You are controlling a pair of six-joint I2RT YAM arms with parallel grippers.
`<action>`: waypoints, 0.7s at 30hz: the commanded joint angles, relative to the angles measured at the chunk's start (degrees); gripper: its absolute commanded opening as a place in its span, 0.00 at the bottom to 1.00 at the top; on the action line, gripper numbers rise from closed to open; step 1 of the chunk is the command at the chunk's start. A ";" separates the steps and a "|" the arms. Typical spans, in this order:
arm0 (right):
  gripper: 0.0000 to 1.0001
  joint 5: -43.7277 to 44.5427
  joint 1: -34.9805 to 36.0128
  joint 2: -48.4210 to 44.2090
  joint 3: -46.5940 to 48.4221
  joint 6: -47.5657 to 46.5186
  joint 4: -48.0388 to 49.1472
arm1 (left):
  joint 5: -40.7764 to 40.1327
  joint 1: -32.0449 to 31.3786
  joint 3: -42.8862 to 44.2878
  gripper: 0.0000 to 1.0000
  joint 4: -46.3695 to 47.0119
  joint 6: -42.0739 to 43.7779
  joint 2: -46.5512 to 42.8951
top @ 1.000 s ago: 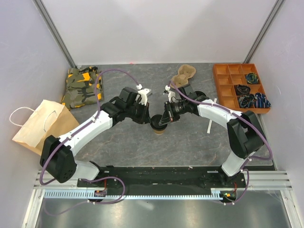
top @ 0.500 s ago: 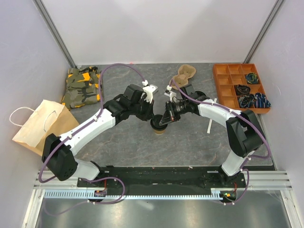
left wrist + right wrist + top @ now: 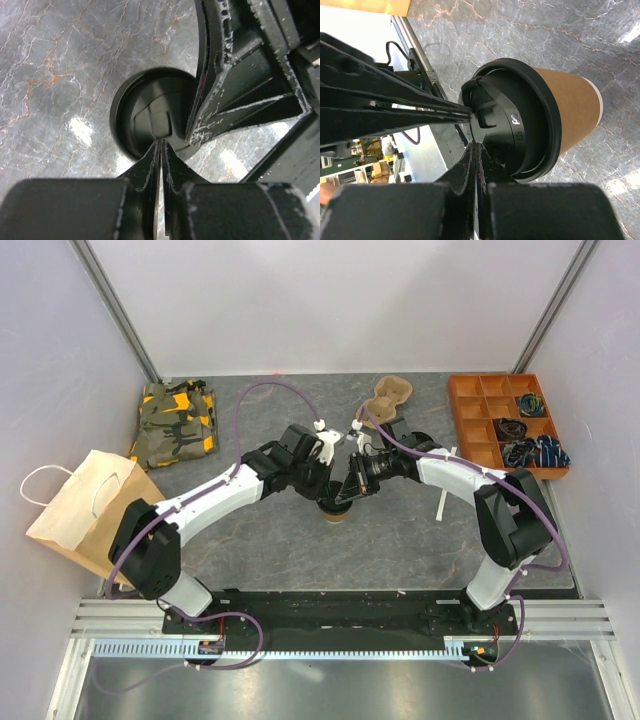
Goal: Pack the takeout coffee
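Observation:
The takeout coffee cup [image 3: 336, 513] stands upright mid-table, tan kraft with its black lid on. In the right wrist view the lid [image 3: 520, 120] and the tan wall [image 3: 575, 107] fill the centre. In the left wrist view I see only the lid [image 3: 145, 115], from above. My left gripper [image 3: 324, 494] is shut and its tips [image 3: 161, 145] touch the lid's top. My right gripper [image 3: 346, 496] is shut too, and its tips [image 3: 476, 146] rest against the lid's top beside the left fingers [image 3: 395, 107]. Nothing sits between either pair of jaws.
A brown paper bag with white handles [image 3: 85, 505] lies at the left edge. A camouflage cloth [image 3: 175, 425] is at back left. The pulp cup carrier [image 3: 387, 398] is at the back centre, and an orange compartment tray [image 3: 505, 425] at back right.
My left arm has swung right, bringing its wrist and shut gripper closer over the cup's lid. The right arm and the cup have stayed about where they were.

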 commanded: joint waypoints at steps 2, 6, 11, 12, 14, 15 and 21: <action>0.01 2.05 -0.57 1.83 -1.65 -1.57 -0.25 | -1.29 0.04 -1.80 0.09 -1.11 0.96 1.54; 0.01 1.96 -0.75 2.10 -1.48 -1.74 -0.17 | -0.24 0.13 -0.48 0.09 -1.47 0.43 -1.45; 0.01 1.70 -0.75 1.48 -1.39 -1.66 -0.17 | 1.00 0.13 5.58 0.10 -4.54 -0.45 -4.35; 0.01 1.78 -0.75 1.39 -1.30 -1.48 -0.17 | 0.56 0.13 6.28 0.09 -4.98 -0.36 -4.70; 0.01 1.61 -0.75 1.22 -1.21 -1.31 -0.25 | -0.67 0.13 7.69 0.10 -5.95 0.07 -5.58; 0.01 1.70 -0.75 1.13 -1.13 -1.30 0.01 | -1.19 0.13 8.04 0.10 -6.12 0.08 -5.76; 0.01 1.87 -0.75 1.39 -1.13 -1.30 -0.17 | -3.04 0.04 8.75 0.11 -7.36 0.69 -5.24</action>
